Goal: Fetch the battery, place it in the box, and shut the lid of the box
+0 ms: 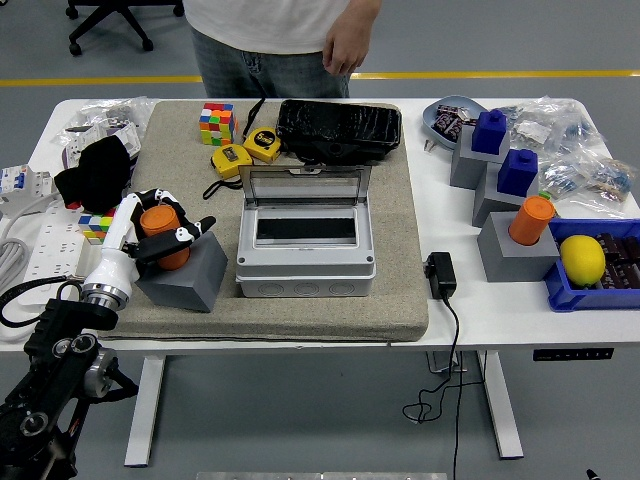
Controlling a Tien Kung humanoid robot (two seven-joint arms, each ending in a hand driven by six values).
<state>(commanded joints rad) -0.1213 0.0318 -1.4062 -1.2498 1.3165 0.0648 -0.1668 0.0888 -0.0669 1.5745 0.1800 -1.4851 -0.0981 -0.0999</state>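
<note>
The left hand (160, 228) curls its fingers around the orange battery (163, 232) on the grey block (186, 279).

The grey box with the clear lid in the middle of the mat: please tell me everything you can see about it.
The grey box looks like plastic, rectangular, with round marks along its front wall. Its clear lid, framed in grey, stands raised at the back edge, so the box is open. A dark rectangular opening shows inside the top face. It sits flat on the beige mat, just in front of a black pouch. No hand touches it.
</note>
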